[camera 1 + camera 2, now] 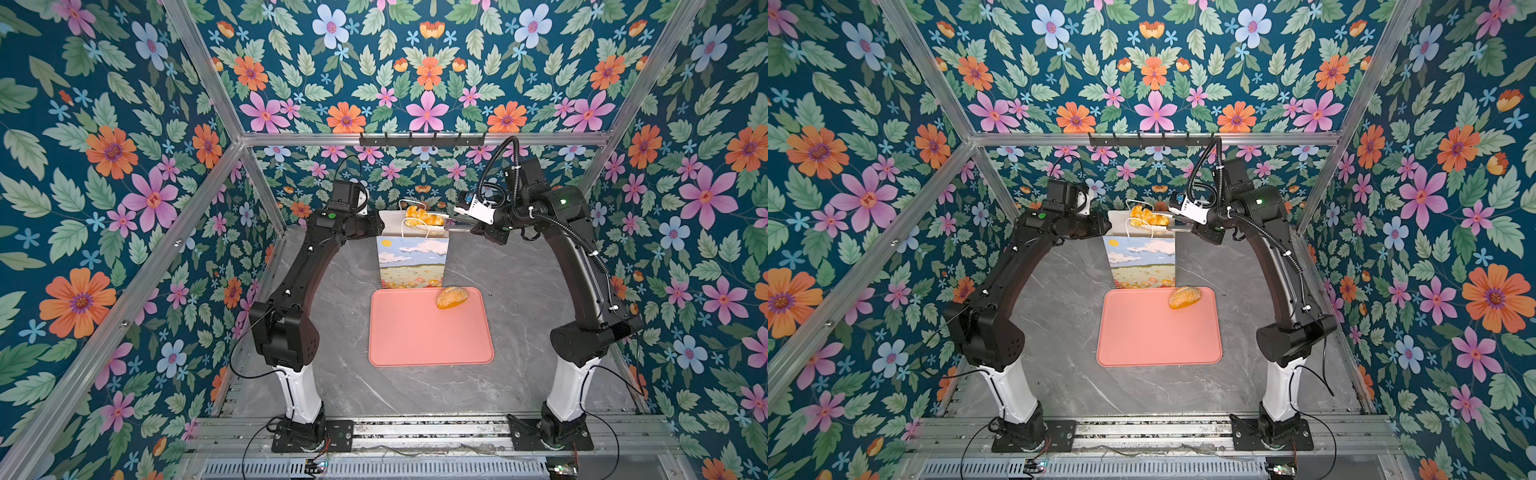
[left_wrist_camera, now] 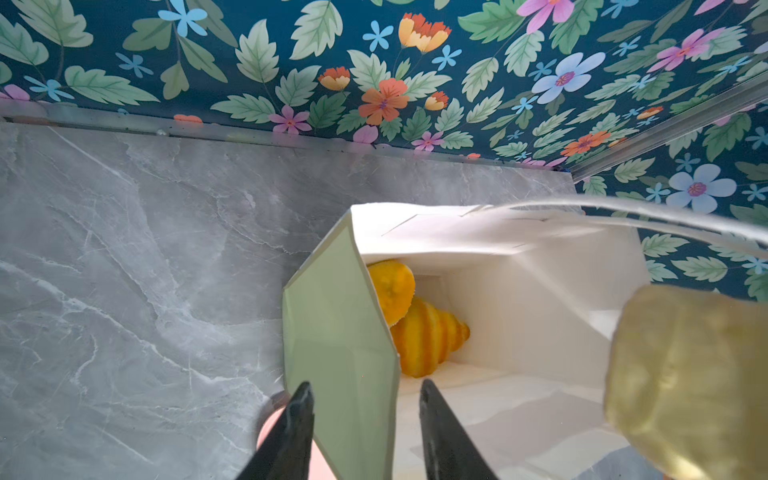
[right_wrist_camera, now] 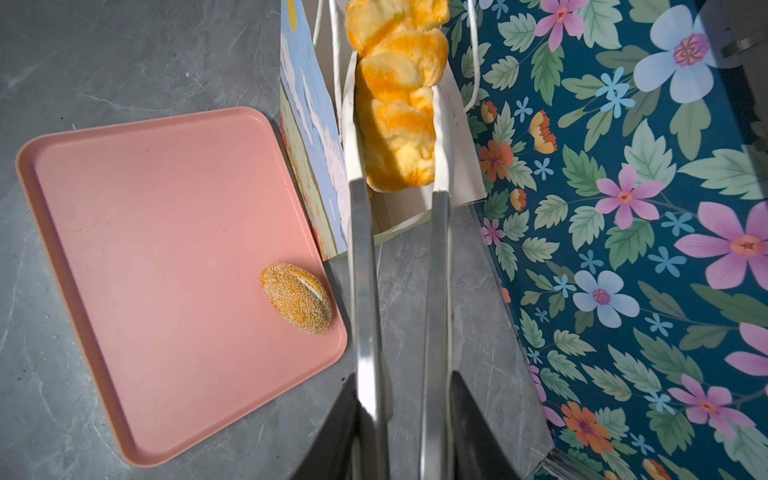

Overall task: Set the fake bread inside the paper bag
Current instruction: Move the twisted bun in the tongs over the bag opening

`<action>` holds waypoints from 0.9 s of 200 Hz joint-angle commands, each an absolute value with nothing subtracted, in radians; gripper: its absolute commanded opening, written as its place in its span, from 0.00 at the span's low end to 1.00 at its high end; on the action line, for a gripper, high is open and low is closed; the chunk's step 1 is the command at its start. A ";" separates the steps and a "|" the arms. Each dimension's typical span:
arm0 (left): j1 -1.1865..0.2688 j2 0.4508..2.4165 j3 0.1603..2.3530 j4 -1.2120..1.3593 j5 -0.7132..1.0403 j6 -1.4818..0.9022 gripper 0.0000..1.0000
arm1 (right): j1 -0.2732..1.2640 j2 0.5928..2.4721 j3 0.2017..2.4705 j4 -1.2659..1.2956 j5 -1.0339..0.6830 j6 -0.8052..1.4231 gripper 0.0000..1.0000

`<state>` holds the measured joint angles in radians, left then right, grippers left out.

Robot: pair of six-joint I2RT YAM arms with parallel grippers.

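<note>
The paper bag point(image 1: 412, 262) point(image 1: 1142, 262) stands upright behind the pink tray. My left gripper point(image 2: 365, 388) point(image 1: 376, 226) is open, its jaws straddling the bag's green side wall point(image 2: 340, 324), one outside and one inside. Two pieces of fake bread lie at the bottom, one a ridged croissant point(image 2: 428, 336). My right gripper point(image 3: 403, 386) point(image 1: 478, 226) is shut on silver tongs point(image 3: 361, 270). The tongs pinch a golden pastry point(image 3: 399, 104) point(image 1: 424, 217) point(image 1: 1148, 217) over the bag's mouth. One sesame roll point(image 1: 452, 297) point(image 1: 1185, 297) point(image 3: 296, 297) lies on the tray's far right corner.
The pink tray point(image 1: 415, 340) point(image 1: 1142, 340) point(image 3: 145, 249) lies flat on the grey marble table point(image 1: 340, 374), touching the bag's front. Floral walls with aluminium rails enclose the table closely behind and beside the bag. The bag's white cord handles point(image 1: 415, 226) hang by its rim.
</note>
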<state>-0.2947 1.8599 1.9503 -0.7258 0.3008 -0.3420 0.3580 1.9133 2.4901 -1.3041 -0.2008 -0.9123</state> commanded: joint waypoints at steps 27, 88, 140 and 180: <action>-0.294 1.861 1.970 -0.718 0.312 -0.342 0.44 | 0.365 1.925 2.488 -1.278 -0.206 -0.914 0.31; -0.293 1.859 1.971 -0.719 0.321 -0.346 0.44 | 0.369 1.940 2.488 -1.290 -0.227 -0.913 0.32; -0.294 1.870 1.990 -0.729 0.322 -0.344 0.44 | 0.371 1.975 2.499 -1.289 -0.234 -0.908 0.32; -0.295 1.868 1.988 -0.730 0.322 -0.347 0.44 | 0.371 1.994 2.510 -1.290 -0.230 -0.902 0.34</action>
